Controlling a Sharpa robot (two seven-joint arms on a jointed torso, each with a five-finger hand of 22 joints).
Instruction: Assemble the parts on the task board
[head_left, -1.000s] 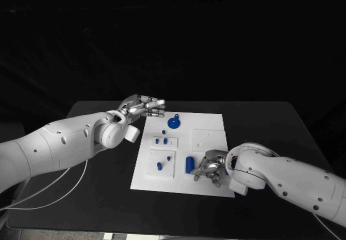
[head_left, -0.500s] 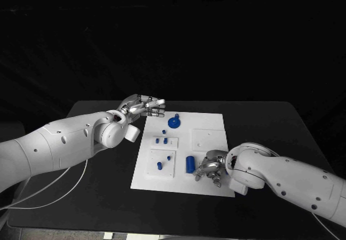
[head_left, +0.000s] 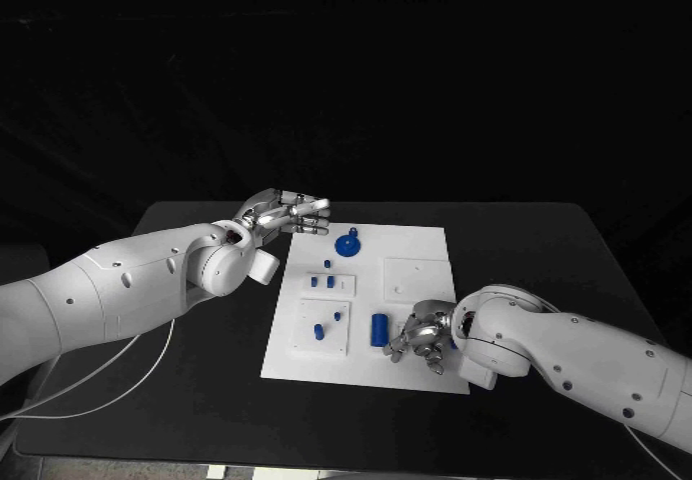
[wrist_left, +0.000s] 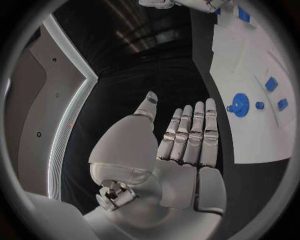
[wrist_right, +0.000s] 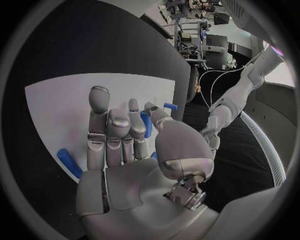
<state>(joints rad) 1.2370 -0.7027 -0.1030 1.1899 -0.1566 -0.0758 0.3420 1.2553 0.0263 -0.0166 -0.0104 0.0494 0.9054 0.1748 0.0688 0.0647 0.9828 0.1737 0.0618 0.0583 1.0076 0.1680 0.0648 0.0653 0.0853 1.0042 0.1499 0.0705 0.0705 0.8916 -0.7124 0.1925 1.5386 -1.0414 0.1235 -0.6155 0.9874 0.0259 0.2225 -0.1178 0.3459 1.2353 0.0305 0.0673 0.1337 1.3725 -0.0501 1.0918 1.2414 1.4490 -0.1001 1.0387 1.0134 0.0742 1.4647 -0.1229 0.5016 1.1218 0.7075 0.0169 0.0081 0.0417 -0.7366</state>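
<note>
While your right hand (head_left: 418, 338) hovers empty, fingers apart, beside the blue plastic cylinder (head_left: 379, 328) lying on the white task board (head_left: 426, 250) | judge it light, rigid, slick: pinch its midsection | left hand (head_left: 289, 213) flat, empty, at the board's far corner.

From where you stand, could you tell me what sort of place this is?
Probably a robotics lab or test bench. A black table carries only a white task board with small blue parts, and equipment racks with cables stand to the left of it.
</note>
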